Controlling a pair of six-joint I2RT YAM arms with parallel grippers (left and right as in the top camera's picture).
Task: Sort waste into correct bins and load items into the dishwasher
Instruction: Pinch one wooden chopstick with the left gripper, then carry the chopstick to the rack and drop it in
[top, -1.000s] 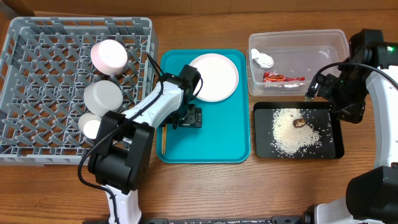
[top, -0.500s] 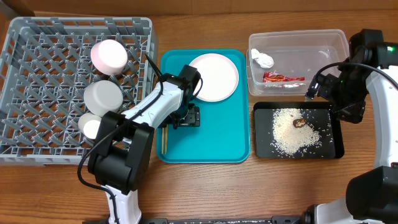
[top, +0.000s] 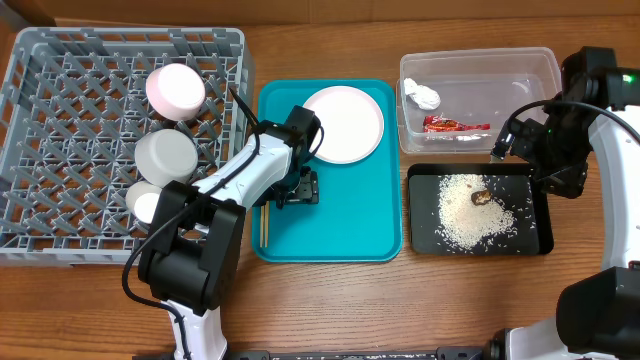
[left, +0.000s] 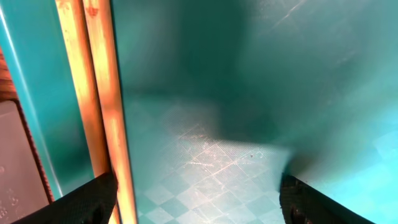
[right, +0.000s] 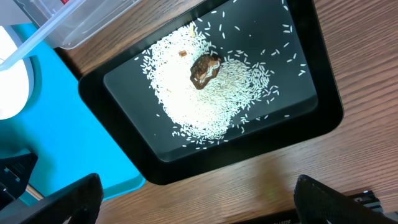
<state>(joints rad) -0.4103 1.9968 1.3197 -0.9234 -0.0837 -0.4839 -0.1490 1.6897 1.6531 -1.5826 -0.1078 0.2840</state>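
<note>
We note the chopsticks (left: 102, 93) lying near-to-far along the tray's (top: 340, 222) left edge, just left of the left gripper (top: 298, 191), its spread jaws grasping nothing; the right arm is well apart.

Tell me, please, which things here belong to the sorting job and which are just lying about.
Job: plate, chopsticks, grey bowl, dish rack, clear tub, black tray, turquoise tray, wrapper, tissue, rice, food scrap.
Lying about: table.
</note>
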